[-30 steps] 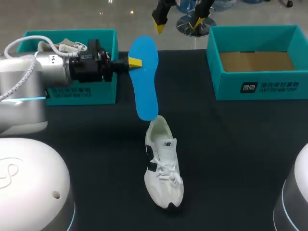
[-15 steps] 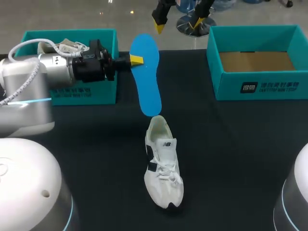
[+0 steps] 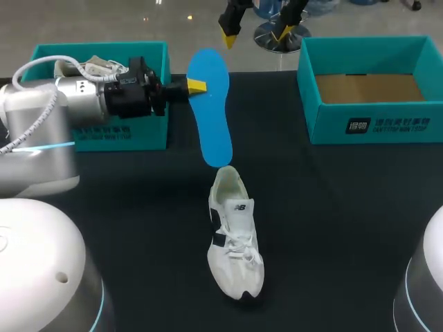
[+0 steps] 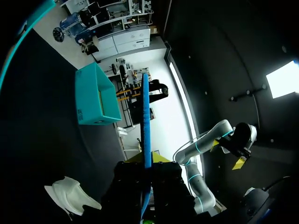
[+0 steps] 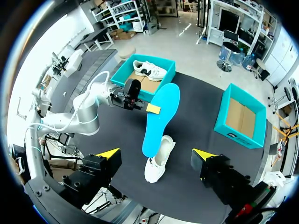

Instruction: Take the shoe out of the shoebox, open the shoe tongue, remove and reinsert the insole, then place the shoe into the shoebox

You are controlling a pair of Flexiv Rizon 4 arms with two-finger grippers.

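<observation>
Left end effector [image 3: 196, 87] is clamped on the blue insole [image 3: 212, 114], its yellow tips pinching one long edge near the upper end, so the insole hangs in the air, steeply tilted, over the black counter [image 3: 332, 207]. From the head view, the insole's lower end sits right at the heel opening of the white shoe [image 3: 234, 242]. I cannot tell whether the two touch. The shoe stands on its sole in the middle of the counter, toe toward me, outside both boxes.

My left wrist camera shows what the overhead cannot: the insole [image 4: 146, 116] edge-on, a thin blue line running straight out between the fingers of the left end effector [image 4: 147, 161], with the shoe [image 4: 71, 198] low and off to one side and the right shoebox [image 4: 96, 100] ahead.

Right end effector [image 3: 256, 34] hangs high over the far edge of the counter, spread wide and holding nothing. Its own camera looks down past its tips [image 5: 155, 154] on the whole layout: the insole [image 5: 161, 116] slanting down to the shoe [image 5: 157, 163], the right shoebox [image 5: 240, 116] with a bare cardboard floor, and the left shoebox [image 5: 140, 72] with a second white shoe [image 5: 147, 70] lying inside. Overhead, the left arm [image 3: 76, 104] covers much of that left shoebox [image 3: 104, 131].
</observation>
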